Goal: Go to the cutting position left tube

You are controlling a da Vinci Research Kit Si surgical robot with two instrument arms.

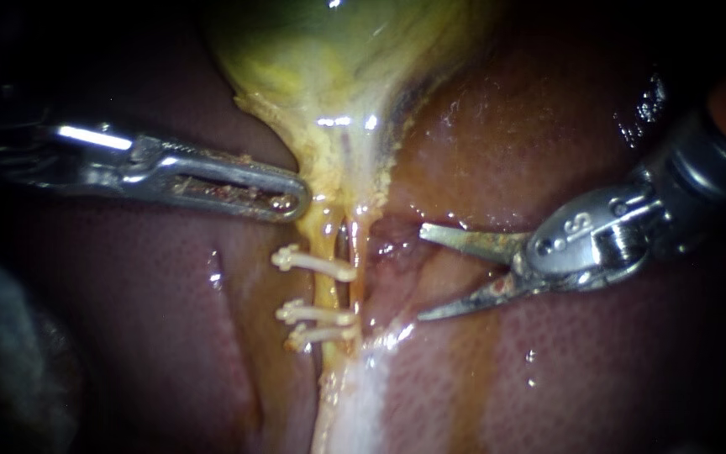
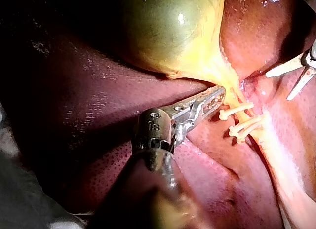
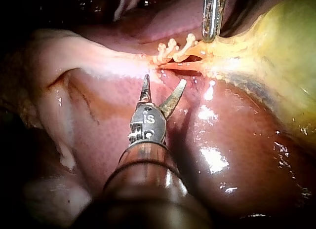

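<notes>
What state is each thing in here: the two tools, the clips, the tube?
Left instrument: tip against yellow tissue below the gallbladder.
Right instrument: open, holding nothing, short of the left tube.
Clips: three, closed across the left tube.
Left tube: uncut.

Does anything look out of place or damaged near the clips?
Nothing stands out. The three clips sit crosswise on the left tube, none lying loose, and the right instrument is open beside them.
</notes>
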